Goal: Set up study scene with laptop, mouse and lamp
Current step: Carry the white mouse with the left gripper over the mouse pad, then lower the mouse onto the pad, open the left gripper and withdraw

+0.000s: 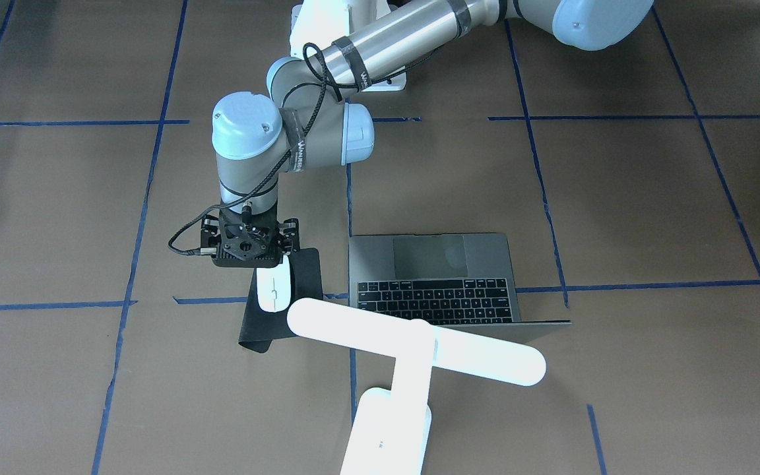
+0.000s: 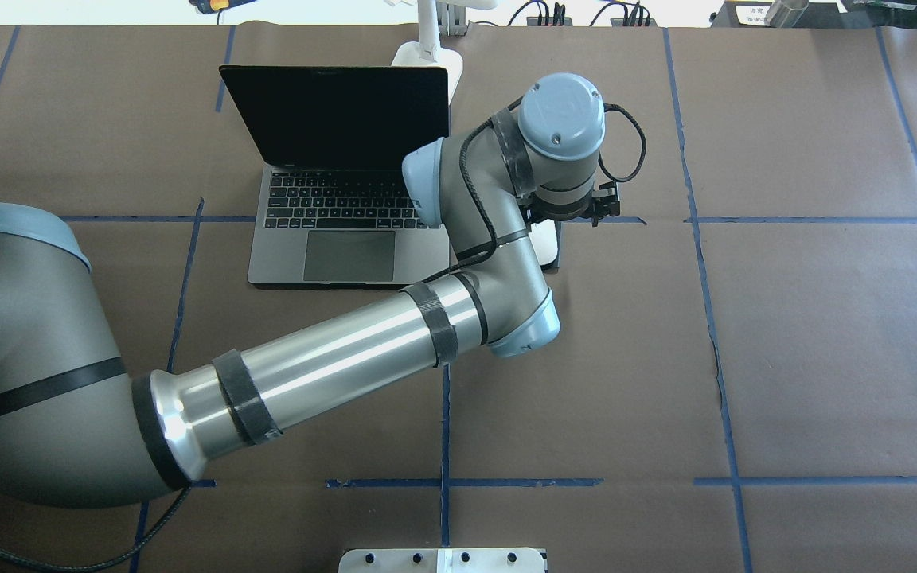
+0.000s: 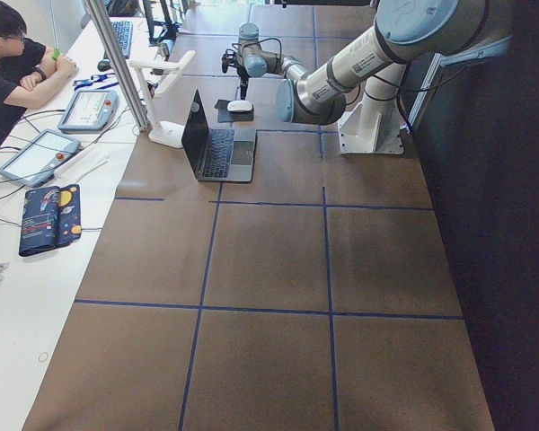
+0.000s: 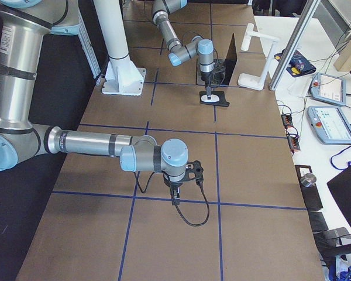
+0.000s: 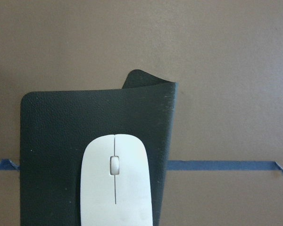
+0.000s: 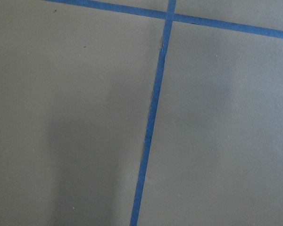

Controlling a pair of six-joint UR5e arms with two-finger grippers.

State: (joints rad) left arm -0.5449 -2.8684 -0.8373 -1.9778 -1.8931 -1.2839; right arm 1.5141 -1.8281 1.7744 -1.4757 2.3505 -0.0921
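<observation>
The mouse [image 5: 115, 181], a smooth white oval, lies on a pebbled black mat [image 5: 61, 122] with one curled corner. Its long axis and wheel end point toward the table's far edge. The mat lies beside the open grey laptop [image 1: 433, 277]. Overhead, the arm hides part of the mouse. The left gripper [image 1: 253, 251] hangs over it, and I cannot tell how its jaws stand.

The mouse [image 1: 273, 290] lay on the mat [image 1: 306, 274], just beside the laptop [image 1: 439, 277] on the robot's right; the lamp [image 1: 413, 343] stood behind the laptop's screen.
</observation>
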